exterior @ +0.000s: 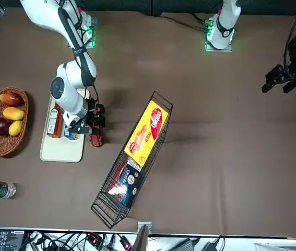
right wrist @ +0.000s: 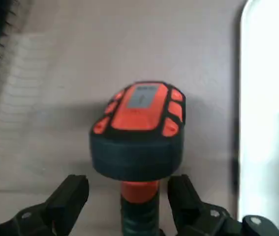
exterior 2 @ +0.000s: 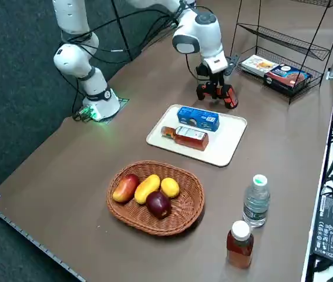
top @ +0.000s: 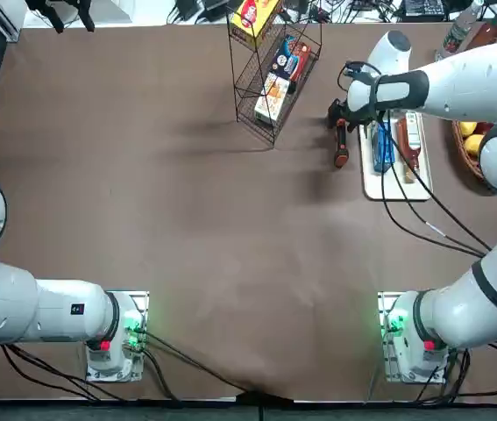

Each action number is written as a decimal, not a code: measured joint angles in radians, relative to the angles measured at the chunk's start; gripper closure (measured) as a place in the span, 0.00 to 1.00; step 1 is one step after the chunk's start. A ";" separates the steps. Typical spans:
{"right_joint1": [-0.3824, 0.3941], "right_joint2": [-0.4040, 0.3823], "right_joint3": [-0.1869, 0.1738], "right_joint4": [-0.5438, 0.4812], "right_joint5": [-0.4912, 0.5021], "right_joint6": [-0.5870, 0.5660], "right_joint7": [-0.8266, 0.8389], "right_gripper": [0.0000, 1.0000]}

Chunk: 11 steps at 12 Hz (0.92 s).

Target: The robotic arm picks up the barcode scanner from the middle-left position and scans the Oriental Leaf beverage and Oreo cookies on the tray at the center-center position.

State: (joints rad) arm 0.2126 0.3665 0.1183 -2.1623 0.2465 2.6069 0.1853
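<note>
- The right arm (top: pixel 467 83) reaches across the far right part of the table, its gripper (right wrist: pixel 129 196) lowered over the scanner (right wrist: pixel 138 130).
- The wrist view shows the two black fingers (right wrist: pixel 70 196) spread apart, one on each side of the scanner's orange-and-black handle, with a gap between each finger and the handle.
- The scanner (top: pixel 341 140) lies flat on the brown table, just left of the tray (top: pixel 372 180) and apart from it, its orange-and-black head pointing away from the robot.
- In the side view the scanner (exterior 2: pixel 222 93) sits directly beneath the gripper (exterior 2: pixel 213 79), between the tray (exterior 2: pixel 228 144) and the wire rack (exterior 2: pixel 272 53).
- On the tray lie the blue Oreo pack (exterior 2: pixel 198 118) and the bottle (exterior 2: pixel 185 136) of reddish-brown drink, side by side and lengthwise, the Oreo pack on the side nearer the scanner.
- From the front camera the gripper (exterior: pixel 81 125) hangs at the tray's edge (exterior: pixel 59 154), with the scanner (exterior: pixel 96 130) just beyond it toward the rack (exterior: pixel 132 167).
- A wicker basket (exterior 2: pixel 187 217) of fruit sits to the right of the tray, well apart from the gripper.
- Two upright bottles (exterior 2: pixel 255 202) stand at the far right corner, beyond the basket.
</note>
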 joint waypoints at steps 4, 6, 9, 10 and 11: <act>-0.003 -0.079 -0.013 0.029 0.000 -0.064 0.000 0.00; -0.027 -0.176 -0.025 0.089 -0.009 -0.144 0.000 0.00; -0.089 -0.234 -0.032 0.240 -0.124 -0.393 0.000 0.00; -0.111 -0.239 -0.034 0.301 -0.147 -0.462 -0.001 0.00; -0.126 -0.240 -0.034 0.356 -0.157 -0.513 -0.002 0.00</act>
State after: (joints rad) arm 0.0862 0.1261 0.0838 -1.8066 0.0895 2.0934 0.1832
